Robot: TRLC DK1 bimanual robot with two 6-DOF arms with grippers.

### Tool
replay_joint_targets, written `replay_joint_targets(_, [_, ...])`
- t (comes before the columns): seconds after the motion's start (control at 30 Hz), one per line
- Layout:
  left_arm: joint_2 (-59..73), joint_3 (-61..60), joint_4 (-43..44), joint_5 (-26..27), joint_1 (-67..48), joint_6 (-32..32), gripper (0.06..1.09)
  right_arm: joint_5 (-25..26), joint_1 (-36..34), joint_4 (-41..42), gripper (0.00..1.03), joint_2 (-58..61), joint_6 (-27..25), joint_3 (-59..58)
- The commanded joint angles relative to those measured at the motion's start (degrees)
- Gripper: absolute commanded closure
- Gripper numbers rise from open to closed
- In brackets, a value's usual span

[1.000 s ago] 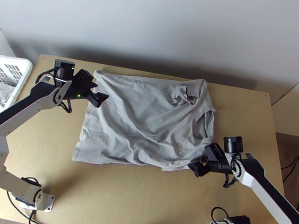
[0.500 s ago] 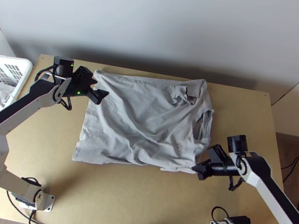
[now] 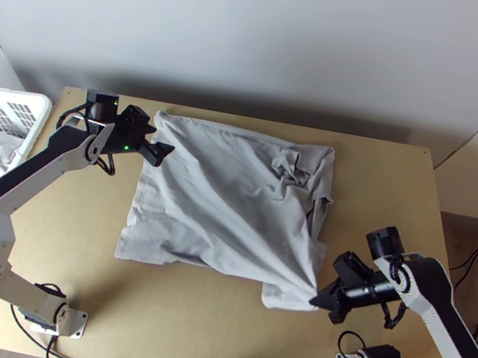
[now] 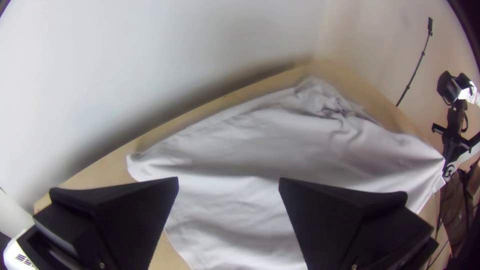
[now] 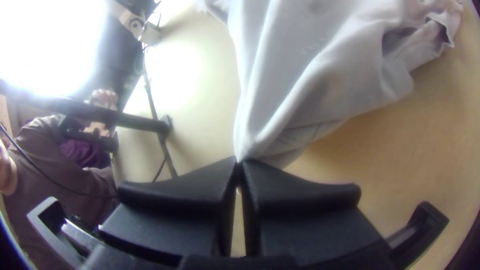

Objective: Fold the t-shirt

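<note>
The left arm [image 3: 4,235] extends far up the tabletop [image 3: 214,329], left pincer [image 3: 163,138] wide above the spread t-shirt [image 3: 228,199]; the right arm [image 3: 437,333] angles inward, right pincer [image 3: 315,302] clamping its near-right corner.

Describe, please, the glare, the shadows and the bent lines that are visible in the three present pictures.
Right wrist view: a blown-out white glare, a paler bright patch on the table, and shading along the creases of the t-shirt. Left wrist view: the table's far edge bows. Top view: a dark shadow band along the foot of the wall.
</note>
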Motion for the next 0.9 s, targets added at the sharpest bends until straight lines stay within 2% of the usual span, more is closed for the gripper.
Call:
replay_joint_targets(0.0, [0.06, 1.05, -0.78, 0.06, 0.7, 1.41, 0.11, -0.19, -3.1, -9.9, 1.0, -0.42, -8.37, 0.37])
replay_joint_targets(0.1, [-0.03, 1.4, -1.05, 0.06, 1.14, 1.93, 0.11, -0.02, -5.74, -11.66, 1.0, -0.16, -11.09, 0.8])
replay_joint_targets(0.23, [0.32, 1.4, -1.05, 0.15, 1.14, 2.37, 0.11, -0.46, -5.48, -10.61, 1.0, 2.92, -12.24, 1.24])
replay_joint_targets(0.27, [0.41, 1.4, -1.05, 0.15, 1.05, 2.37, 0.11, -0.54, -5.39, -10.43, 0.94, 4.59, -12.24, 1.6])
replay_joint_targets(0.3, [0.41, 1.31, -1.05, 0.15, 1.05, 2.37, 0.11, -0.9, -5.39, -10.17, 0.75, 6.0, -12.24, 2.03])
replay_joint_targets(0.33, [0.49, 1.22, -1.05, 0.15, 0.96, 2.37, 0.11, -1.07, -5.74, -9.55, 0.42, 6.79, -11.8, 2.39])
replay_joint_targets(0.37, [0.49, 1.05, -1.05, 0.15, 1.05, 2.46, 0.11, -1.07, -5.92, -8.76, 0.04, 6.96, -11.62, 2.56])
replay_joint_targets(0.47, [0.49, 0.87, -1.22, 0.15, 1.31, 2.9, 0.11, -0.63, -6.0, -6.56, 0.04, 6.35, -11.18, 3.09])
replay_joint_targets(0.57, [0.49, 1.31, -1.22, 0.15, 1.84, 3.34, 0.11, 3.85, -6.18, -3.05, 0.04, 5.03, -10.39, 5.02])
replay_joint_targets(0.63, [0.58, 1.66, -1.22, 0.15, 2.02, 3.43, 0.11, 6.57, -7.85, 5.21, 0.04, 3.54, -6.08, 8.01])
replay_joint_targets(0.73, [1.2, 2.28, -1.22, 0.15, 1.93, 3.34, 0.11, 11.58, -8.64, 18.75, 0.04, 3.18, -3.27, 11.18])
replay_joint_targets(0.87, [1.99, 2.89, -1.05, 0.15, 0.78, 2.81, 0.11, 17.21, -5.21, 37.03, 0.05, 6.88, 0.6, 11.26])
